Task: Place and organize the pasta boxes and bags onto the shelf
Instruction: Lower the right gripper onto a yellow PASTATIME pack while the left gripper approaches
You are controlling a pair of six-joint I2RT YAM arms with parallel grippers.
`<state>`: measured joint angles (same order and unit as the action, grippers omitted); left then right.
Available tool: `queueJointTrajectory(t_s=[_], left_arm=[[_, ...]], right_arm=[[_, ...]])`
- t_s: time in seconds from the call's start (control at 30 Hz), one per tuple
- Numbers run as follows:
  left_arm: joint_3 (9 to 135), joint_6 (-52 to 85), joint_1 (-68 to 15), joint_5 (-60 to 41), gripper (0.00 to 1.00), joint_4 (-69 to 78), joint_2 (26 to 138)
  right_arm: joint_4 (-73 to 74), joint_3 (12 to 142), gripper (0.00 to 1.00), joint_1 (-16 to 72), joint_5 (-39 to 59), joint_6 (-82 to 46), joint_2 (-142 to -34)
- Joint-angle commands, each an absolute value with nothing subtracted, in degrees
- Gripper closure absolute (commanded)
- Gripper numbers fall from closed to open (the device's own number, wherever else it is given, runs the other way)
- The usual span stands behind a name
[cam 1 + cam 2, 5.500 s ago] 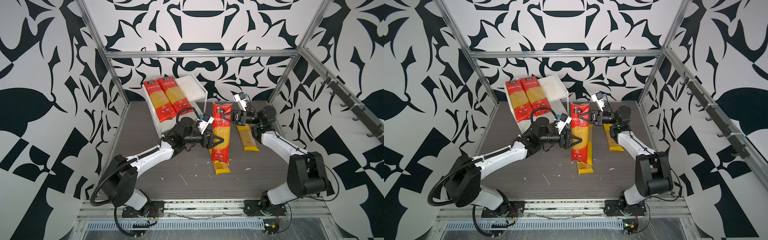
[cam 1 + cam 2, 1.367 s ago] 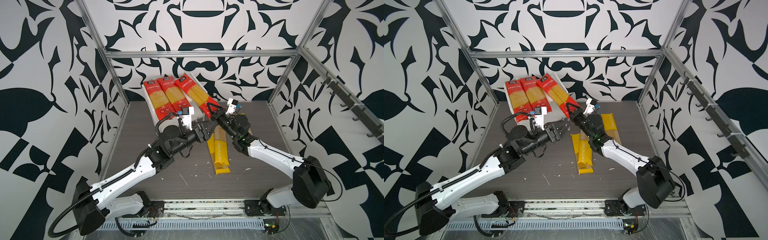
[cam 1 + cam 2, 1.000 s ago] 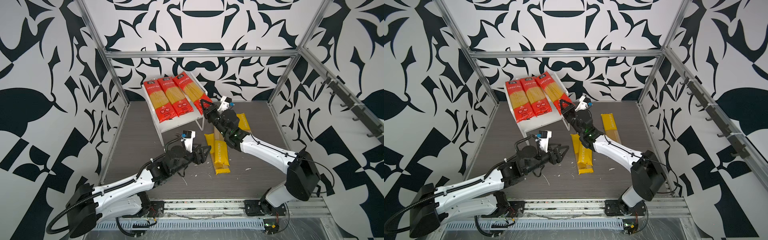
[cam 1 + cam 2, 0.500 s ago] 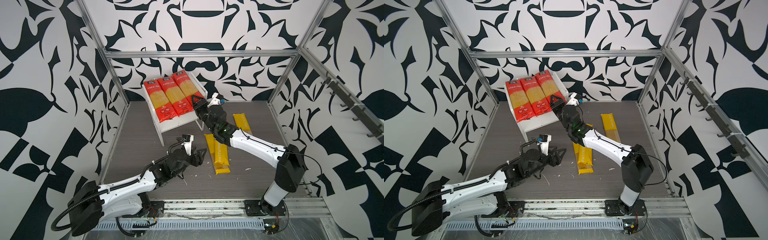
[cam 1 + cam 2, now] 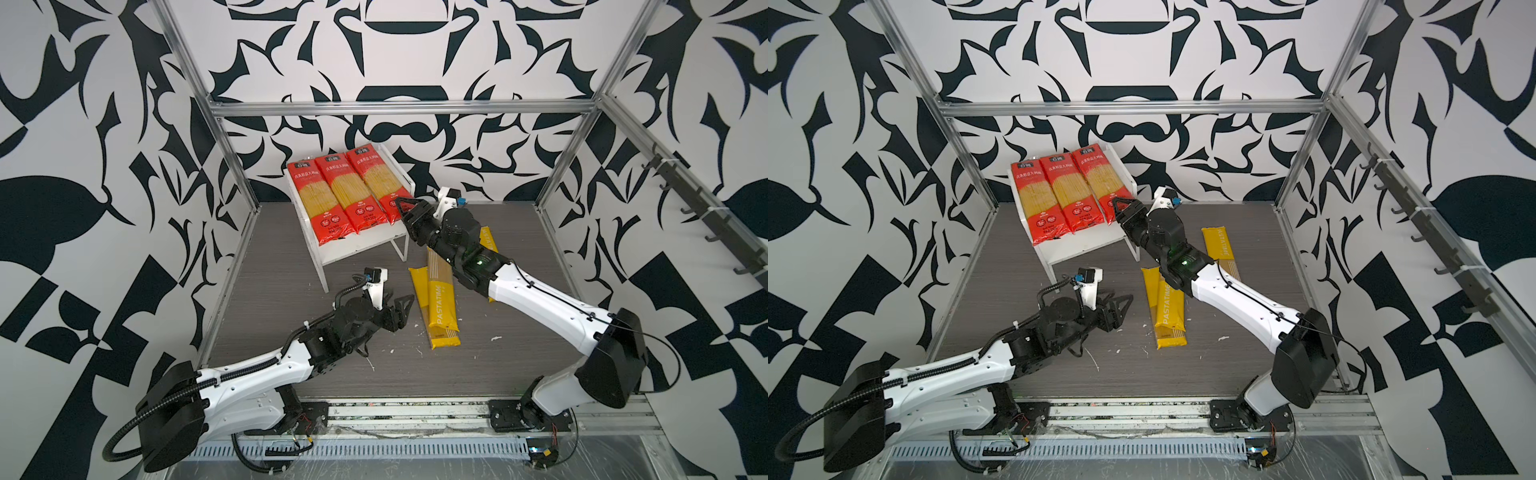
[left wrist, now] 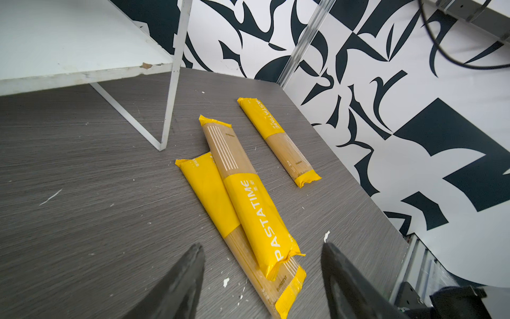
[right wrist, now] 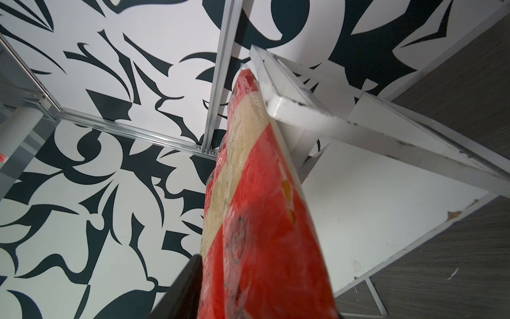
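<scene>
Three red pasta packs [image 5: 347, 191] [image 5: 1069, 191] lie side by side on the top board of the white shelf [image 5: 357, 249] [image 5: 1084, 249]. My right gripper [image 5: 402, 204] [image 5: 1121, 205] is at the near end of the rightmost red pack [image 7: 262, 221]. One finger [image 7: 190, 279] lies against it and the other is hidden. Two yellow PASTATIME packs [image 5: 440, 299] [image 6: 248, 198] lie crossed on the table. A third [image 5: 486, 241] [image 6: 276, 138] lies behind them, partly under the right arm. My left gripper [image 5: 405, 303] [image 6: 262, 248] hangs open and empty, low beside their near ends.
The shelf's thin front leg [image 6: 171, 91] stands close to the far ends of the yellow packs. White crumbs [image 5: 415, 351] dot the grey table. Metal frame posts [image 5: 237, 178] mark the back corners, and a hook rail [image 5: 706, 216] runs along the right wall.
The right gripper has swung the third red pack from askew to lying straight beside the other two. The left arm has drawn back and sunk low over the table beside the yellow packs.
</scene>
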<state>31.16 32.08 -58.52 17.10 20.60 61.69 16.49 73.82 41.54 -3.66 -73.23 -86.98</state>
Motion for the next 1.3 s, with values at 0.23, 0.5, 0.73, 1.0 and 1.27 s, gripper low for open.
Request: queueJointTrajectory(t_s=[0.23, 0.5, 0.73, 1.0, 1.27], left_arm=[[31.09, 31.23, -58.62, 17.82, 0.29, 23.14, 62.16], [31.99, 29.88, -58.62, 17.45, 0.29, 23.47, 63.76], [31.64, 29.44, -58.27, 18.07, 0.29, 22.69, 63.26], [32.23, 30.23, -58.18, 18.16, 0.29, 22.53, 63.50], [36.39, 34.37, -56.66, 17.76, 0.29, 12.81, 65.59]], right_arm=[[16.68, 82.47, 0.87, 39.70, 1.32, -70.05, -91.13], [9.45, 85.70, 0.31, 38.33, 9.92, -68.70, -91.73], [3.69, 82.76, 0.09, 36.74, 16.34, -67.60, -87.74], [0.38, 82.55, 0.06, 36.17, 18.10, -67.13, -87.96], [-5.61, 69.94, 0.17, 32.73, 16.17, -55.87, -76.75]])
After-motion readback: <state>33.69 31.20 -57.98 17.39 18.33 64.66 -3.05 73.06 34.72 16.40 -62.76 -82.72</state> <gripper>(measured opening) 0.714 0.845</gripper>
